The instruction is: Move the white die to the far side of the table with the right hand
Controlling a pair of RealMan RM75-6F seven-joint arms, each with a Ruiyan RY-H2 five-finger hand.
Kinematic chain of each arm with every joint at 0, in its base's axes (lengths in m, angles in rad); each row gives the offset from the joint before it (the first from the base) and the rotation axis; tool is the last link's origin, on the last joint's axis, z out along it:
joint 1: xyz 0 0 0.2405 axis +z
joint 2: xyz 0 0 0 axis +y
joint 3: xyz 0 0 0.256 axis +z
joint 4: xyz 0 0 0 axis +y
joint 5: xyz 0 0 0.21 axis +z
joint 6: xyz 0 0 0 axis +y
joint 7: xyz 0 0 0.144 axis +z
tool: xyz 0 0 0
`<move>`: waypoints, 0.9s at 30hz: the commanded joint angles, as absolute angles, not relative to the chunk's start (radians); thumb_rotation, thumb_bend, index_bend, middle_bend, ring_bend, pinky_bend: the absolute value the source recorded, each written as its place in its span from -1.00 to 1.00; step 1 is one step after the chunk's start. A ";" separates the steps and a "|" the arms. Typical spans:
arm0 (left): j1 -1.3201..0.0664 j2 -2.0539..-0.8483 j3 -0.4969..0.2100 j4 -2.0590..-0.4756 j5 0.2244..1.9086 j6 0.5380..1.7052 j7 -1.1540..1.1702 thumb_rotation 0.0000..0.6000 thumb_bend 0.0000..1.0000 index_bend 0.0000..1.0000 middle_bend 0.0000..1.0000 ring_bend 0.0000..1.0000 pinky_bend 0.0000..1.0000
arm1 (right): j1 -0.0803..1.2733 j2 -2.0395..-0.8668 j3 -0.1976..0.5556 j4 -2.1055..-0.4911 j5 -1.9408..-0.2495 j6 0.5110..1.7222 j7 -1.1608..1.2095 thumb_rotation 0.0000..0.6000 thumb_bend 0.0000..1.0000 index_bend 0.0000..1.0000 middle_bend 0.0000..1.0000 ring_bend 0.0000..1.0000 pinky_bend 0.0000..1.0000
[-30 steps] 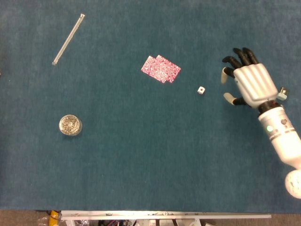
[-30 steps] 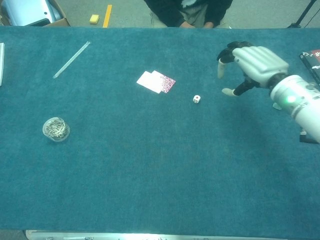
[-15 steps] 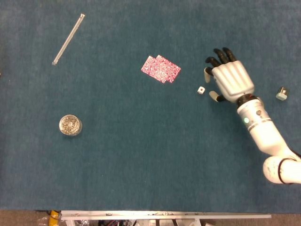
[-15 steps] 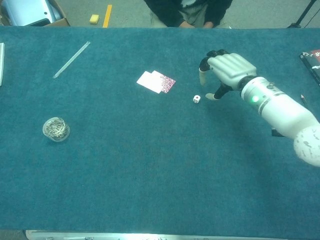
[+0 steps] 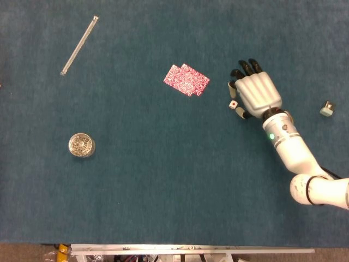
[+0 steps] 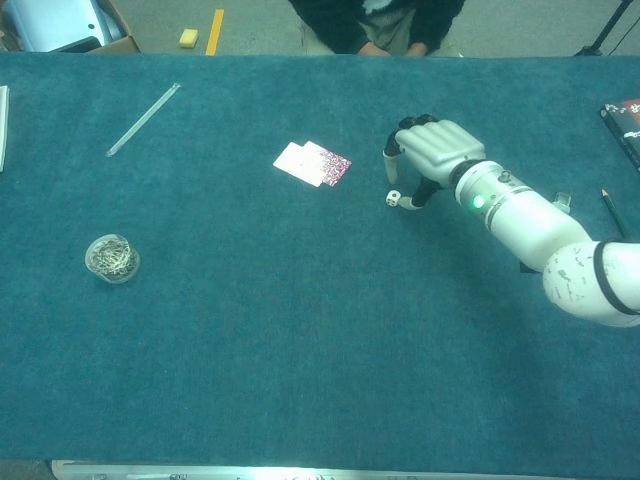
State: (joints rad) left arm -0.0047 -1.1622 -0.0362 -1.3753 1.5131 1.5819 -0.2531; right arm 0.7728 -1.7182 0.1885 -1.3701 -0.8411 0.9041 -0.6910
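small white plastic die [image 5: 233, 103] sits mid-table on the fuzzy teal felt table [image 5: 163, 180], not yet lifted, between thumb and curled fingers of the glossy white right hand [image 5: 256, 95], contact unclear, whole carry to far side left, patterned red cards [image 5: 186, 79] nearby.

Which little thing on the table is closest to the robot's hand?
The white die, right at the fingers of the right hand. The cards, jar and tube lie farther left.

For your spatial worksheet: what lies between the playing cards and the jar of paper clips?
Only bare blue cloth lies between the playing cards and the jar of paper clips; the head view shows this best.
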 commanded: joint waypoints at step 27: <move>0.000 -1.175 -0.039 -1.344 1.504 1.571 -0.277 1.00 -0.21 -0.43 -0.58 -0.71 -0.78 | 0.837 -1.756 0.157 -1.319 -0.751 0.904 -0.729 1.00 -0.48 -0.01 -0.51 -1.00 -1.00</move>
